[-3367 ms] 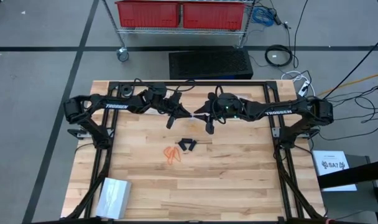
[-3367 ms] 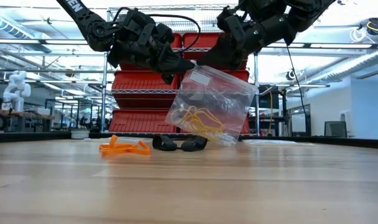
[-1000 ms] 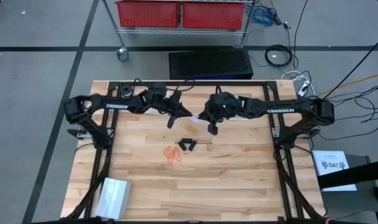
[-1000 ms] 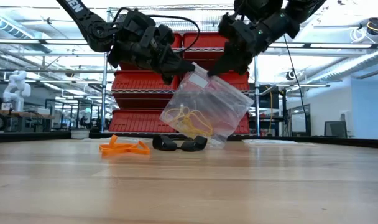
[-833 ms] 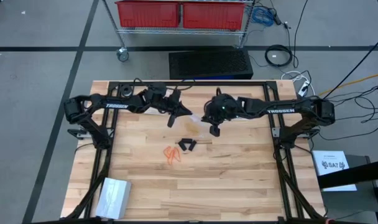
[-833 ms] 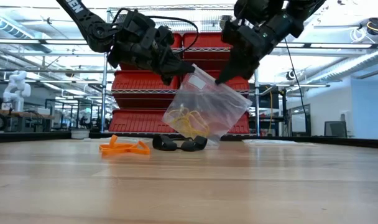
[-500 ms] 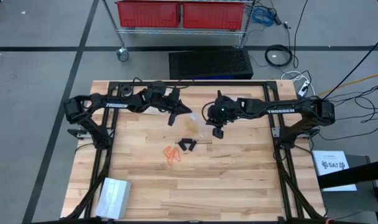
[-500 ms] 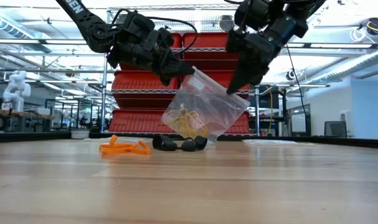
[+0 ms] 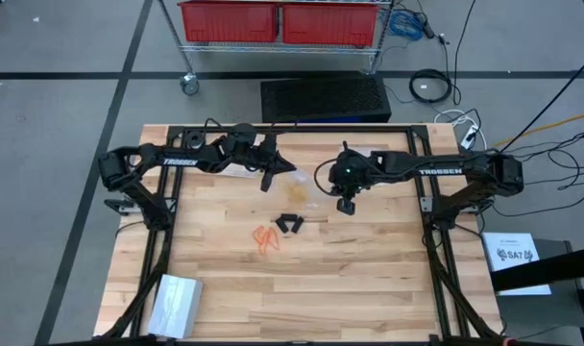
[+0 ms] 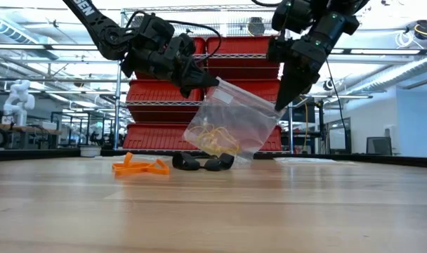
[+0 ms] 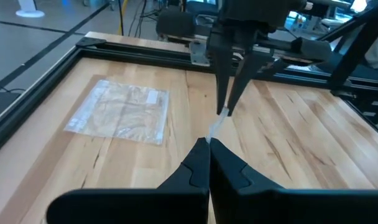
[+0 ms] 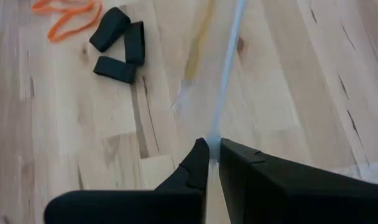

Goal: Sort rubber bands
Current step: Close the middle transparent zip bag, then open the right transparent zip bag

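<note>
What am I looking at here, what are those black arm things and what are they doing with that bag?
These are two robot arms working at a wooden table. One picture looks straight down from above, one looks level across the tabletop, and two come from cameras on the arms' wrists.

Between them the arms hold up a clear plastic bag with pale yellowish rubber bands inside. The left gripper pinches one top corner of the bag and the right gripper pinches the other.

On the table below lie orange rubber bands and black rubber bands. A second bag lies flat near the left arm, and a white box rests at the table's near left corner.
</note>
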Motion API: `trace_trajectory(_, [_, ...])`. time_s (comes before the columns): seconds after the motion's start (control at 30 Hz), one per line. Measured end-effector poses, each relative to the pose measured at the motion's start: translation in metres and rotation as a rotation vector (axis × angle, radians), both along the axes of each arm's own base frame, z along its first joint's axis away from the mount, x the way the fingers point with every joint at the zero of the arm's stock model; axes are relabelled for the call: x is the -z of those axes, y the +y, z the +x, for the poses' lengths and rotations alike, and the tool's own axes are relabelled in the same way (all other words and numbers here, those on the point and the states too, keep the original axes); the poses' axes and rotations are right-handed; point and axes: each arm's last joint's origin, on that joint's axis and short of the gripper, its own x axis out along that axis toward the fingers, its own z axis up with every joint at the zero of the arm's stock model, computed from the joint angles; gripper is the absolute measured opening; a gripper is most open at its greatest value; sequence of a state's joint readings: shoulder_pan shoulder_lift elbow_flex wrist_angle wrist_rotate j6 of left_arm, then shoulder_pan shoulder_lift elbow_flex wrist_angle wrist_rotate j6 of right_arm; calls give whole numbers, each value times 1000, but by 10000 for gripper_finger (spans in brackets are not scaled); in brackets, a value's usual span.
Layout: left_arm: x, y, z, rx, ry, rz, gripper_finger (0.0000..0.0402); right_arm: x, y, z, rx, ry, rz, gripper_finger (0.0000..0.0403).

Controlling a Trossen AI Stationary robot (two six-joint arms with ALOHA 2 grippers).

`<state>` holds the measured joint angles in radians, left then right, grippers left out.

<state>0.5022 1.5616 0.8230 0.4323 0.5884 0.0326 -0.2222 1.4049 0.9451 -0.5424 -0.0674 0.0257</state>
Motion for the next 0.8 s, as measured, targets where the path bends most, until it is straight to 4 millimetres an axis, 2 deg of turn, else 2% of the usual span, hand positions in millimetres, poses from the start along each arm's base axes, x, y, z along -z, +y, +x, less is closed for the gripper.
trace_trajectory(0.17, [1, 0, 0, -14, 13, 0, 0, 1, -2, -2, 37, 32, -51, 9])
trace_trajectory(0.37, [10, 6, -3, -185, 126, 99, 0, -1, -7, -4, 134, 45, -151, 32])
trace_trajectory(0.6, [25, 35, -14, -494, 232, 153, 0, 0, -17, -9, 187, 69, -166, 72])
trace_trajectory(0.8, [40, 63, -28, -622, 281, 85, 4, 0, -19, -9, 220, 69, -204, 89])
